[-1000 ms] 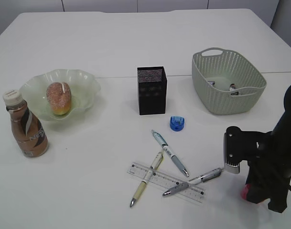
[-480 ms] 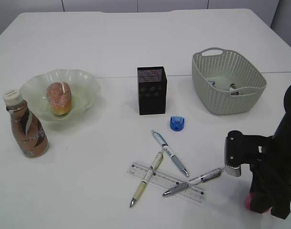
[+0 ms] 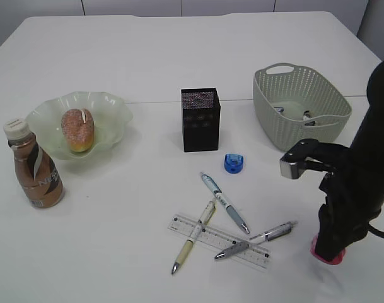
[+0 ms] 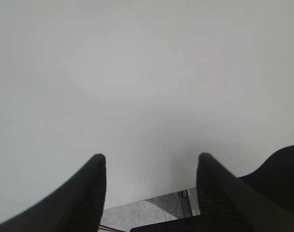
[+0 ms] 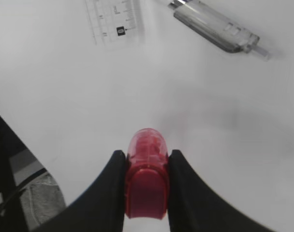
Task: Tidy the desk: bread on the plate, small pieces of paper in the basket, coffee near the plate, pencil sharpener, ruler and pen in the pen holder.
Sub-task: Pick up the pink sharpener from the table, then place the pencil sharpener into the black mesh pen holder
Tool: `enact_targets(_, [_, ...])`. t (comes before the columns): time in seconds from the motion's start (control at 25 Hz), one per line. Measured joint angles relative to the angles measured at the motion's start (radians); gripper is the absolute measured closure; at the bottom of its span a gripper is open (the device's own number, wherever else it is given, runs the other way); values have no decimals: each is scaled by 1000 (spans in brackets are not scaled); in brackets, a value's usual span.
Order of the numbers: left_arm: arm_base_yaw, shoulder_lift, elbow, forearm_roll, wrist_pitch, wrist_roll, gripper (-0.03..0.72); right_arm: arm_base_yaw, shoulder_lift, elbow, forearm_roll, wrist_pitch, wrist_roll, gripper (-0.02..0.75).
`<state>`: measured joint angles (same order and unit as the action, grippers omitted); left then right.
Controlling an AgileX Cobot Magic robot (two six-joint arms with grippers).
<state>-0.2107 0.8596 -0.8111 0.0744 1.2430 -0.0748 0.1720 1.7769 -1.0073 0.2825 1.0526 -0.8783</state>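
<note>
Landmark: pen holder (image 3: 200,119), mid-table. Left of it, plate (image 3: 78,124) with bread (image 3: 77,130) on it; coffee bottle (image 3: 34,165) further left, nearer the front, just beside the plate. Right of the holder, basket (image 3: 300,107), paper bits (image 3: 307,116) inside. In front of the holder: pencil sharpener (image 3: 233,163), then three pens (image 3: 225,202), two crossing the ruler (image 3: 219,242).

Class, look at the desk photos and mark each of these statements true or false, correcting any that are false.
1. The bread lies on the plate. True.
2. The right gripper holds a blue sharpener. False: it grips a red sharpener; the blue sharpener sits on the table.
3. The pen holder lies tipped over. False: it stands upright.
4. Two pens cross over the ruler. True.
5. The left gripper holds a pen. False: its fingers are apart and empty.
</note>
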Motion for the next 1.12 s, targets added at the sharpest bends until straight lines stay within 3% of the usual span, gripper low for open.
enact_targets(0.2, [0, 0, 0, 0, 0, 0, 261, 0, 1, -93, 68, 125, 106, 552])
enact_targets(0.4, [0, 0, 0, 0, 0, -6, 261, 0, 1, -156, 245, 132, 123, 552])
enact_targets(0.56, [0, 0, 0, 0, 0, -23, 261, 0, 2, -209, 266, 142, 202, 552])
enact_targets(0.68, [0, 0, 0, 0, 0, -31, 262, 0, 3, -265, 201, 147, 303, 552])
enact_targets(0.92, [0, 0, 0, -2, 0, -39, 262, 0, 4, -415, -62, 162, 608, 552])
enact_targets(1.12, [0, 0, 0, -2, 0, -48, 262, 2, 4, -552, -157, 170, 774, 552])
